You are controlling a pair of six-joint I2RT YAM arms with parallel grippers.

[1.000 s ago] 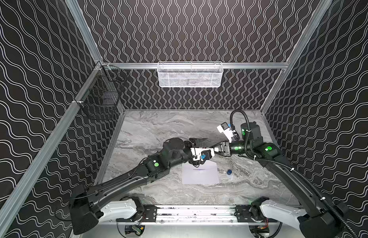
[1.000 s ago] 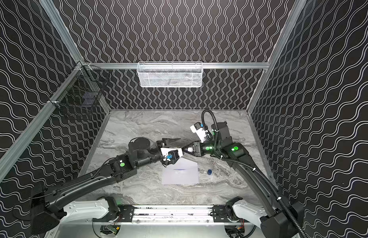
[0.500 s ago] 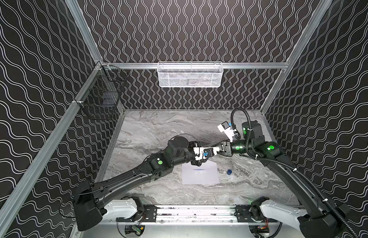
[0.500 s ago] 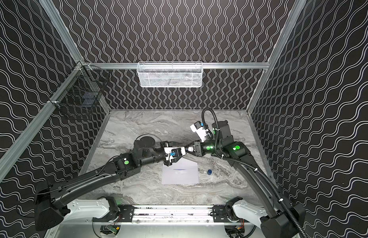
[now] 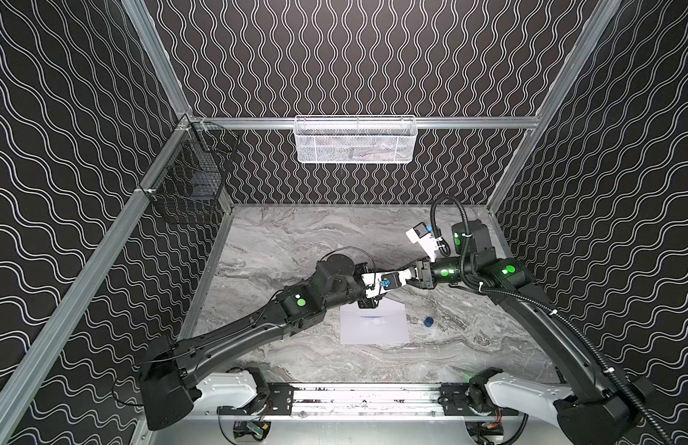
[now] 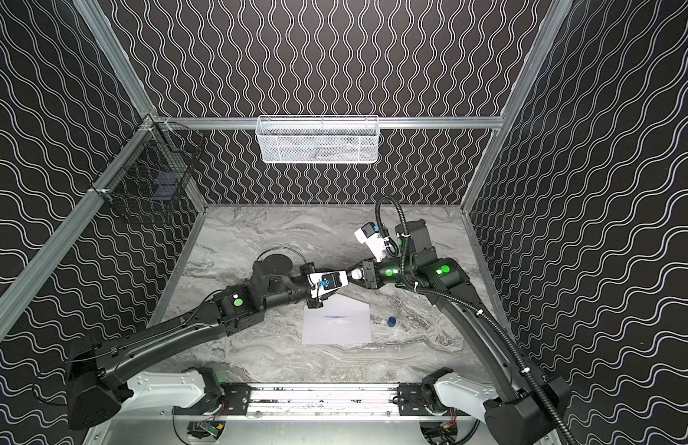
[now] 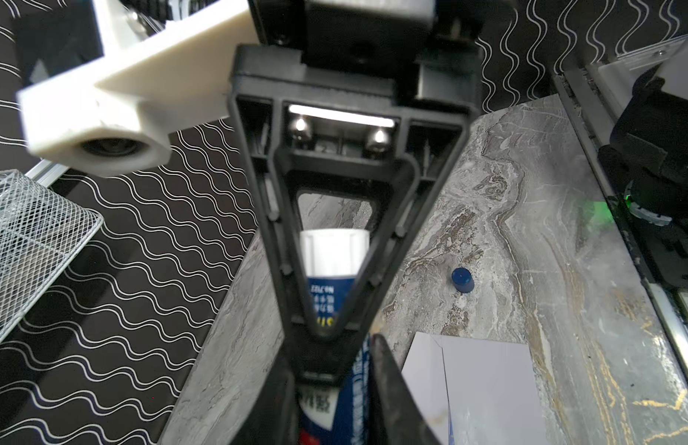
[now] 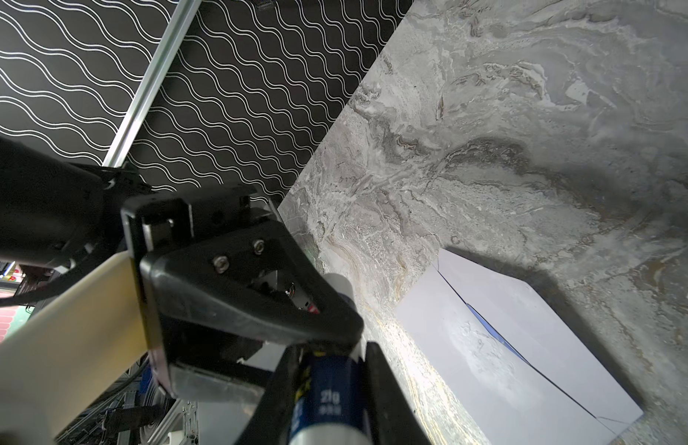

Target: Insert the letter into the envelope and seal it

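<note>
Meeting mid-air by the pale grey-lavender paper envelope (image 5: 373,327), left gripper (image 7: 333,356) and right gripper (image 8: 333,352) both clamp one blue-and-white glue stick (image 8: 329,398).

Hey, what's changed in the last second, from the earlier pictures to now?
The left gripper edged toward the right gripper and closed its jaws on the glue stick that the right gripper holds. Unchanged: the right gripper's grip, the envelope lying flat, the blue cap beside it.
</note>
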